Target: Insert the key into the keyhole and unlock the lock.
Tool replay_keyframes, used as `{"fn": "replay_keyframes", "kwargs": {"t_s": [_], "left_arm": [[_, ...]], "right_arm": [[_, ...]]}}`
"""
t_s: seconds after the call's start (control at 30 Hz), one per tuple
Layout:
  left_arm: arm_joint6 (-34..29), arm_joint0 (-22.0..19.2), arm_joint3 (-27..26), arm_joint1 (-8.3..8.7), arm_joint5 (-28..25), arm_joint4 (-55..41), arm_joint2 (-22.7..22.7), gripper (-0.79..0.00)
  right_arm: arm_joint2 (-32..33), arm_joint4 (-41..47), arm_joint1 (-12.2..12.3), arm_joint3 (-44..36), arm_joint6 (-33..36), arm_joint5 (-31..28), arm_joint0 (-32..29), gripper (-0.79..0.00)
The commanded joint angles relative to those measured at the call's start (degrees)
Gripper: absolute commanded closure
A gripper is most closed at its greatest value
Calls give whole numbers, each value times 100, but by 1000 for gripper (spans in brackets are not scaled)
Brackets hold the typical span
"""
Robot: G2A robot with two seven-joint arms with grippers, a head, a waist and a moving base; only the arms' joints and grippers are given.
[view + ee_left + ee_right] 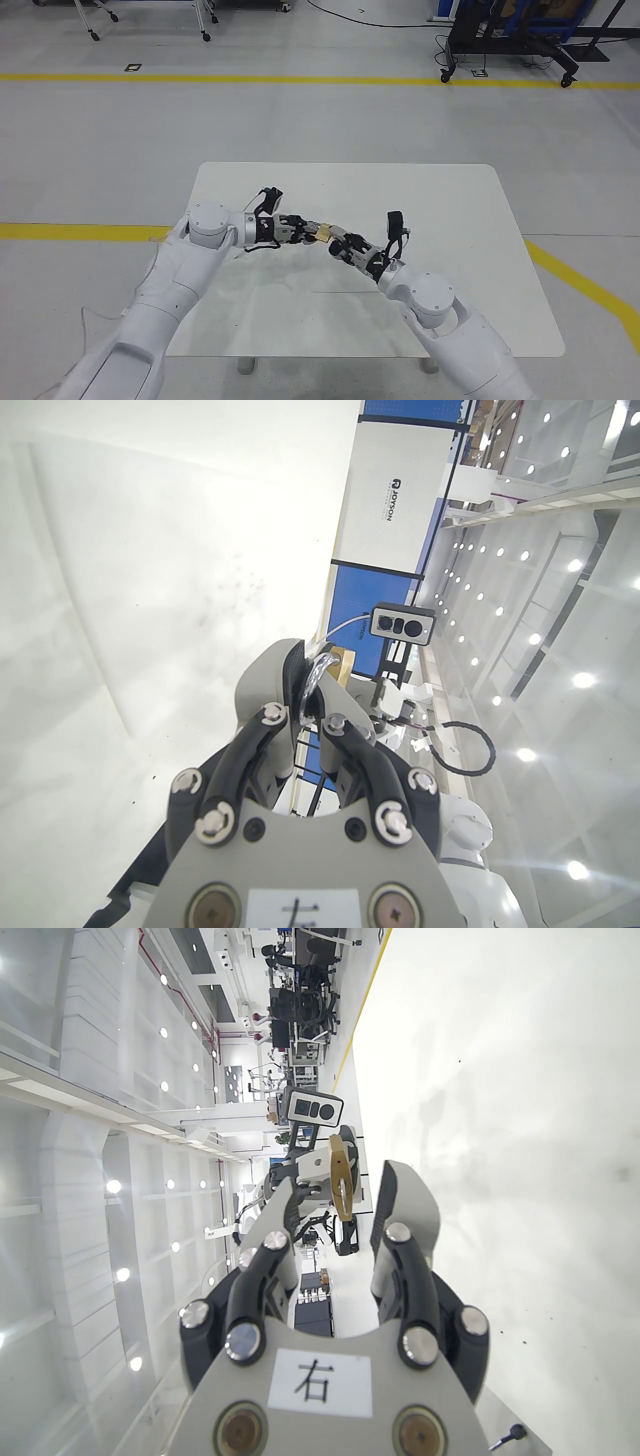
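The left pincer (pixel 311 680) is clamped on the lock (pixel 344 665), which is held above the bench (pixel 450 200). The right pincer (pixel 336 1178) is found spread apart, just short of the key (pixel 342 1192), judged already inserted. Turning is judged outstanding.

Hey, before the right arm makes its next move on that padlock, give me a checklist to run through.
1. Left gripper shut on the shackle: ok.
2. Lock held over the table, its bottom face toward the right gripper: ok.
3. Key seated in the lock: looks in; how deep, cannot tell.
4. Right gripper open, holding nothing: ok.
5. Key lined up between the right gripper's fingers: ok.
6. Shackle popped open: cannot tell.
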Motion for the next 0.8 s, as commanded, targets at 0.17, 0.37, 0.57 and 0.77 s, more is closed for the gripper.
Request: {"fn": "replay_keyframes", "kwargs": {"t_s": [0.17,0.37,0.57,0.77], "left_arm": [[287,43,-2,32,-372,-15,-152,0],[933,246,-276,92,-974,261,-325,0],[1087,510,-651,166,-1369,397,-495,0],[1071,718,-934,229,-1498,539,-597,0]], "right_arm": [[-2,-2,0,1,-3,3,1,-785],[-2,-2,0,1,-3,3,1,-785],[-2,-2,0,1,-3,3,1,-616],[78,237,-8,-25,73,-133,-40,-379]]}}
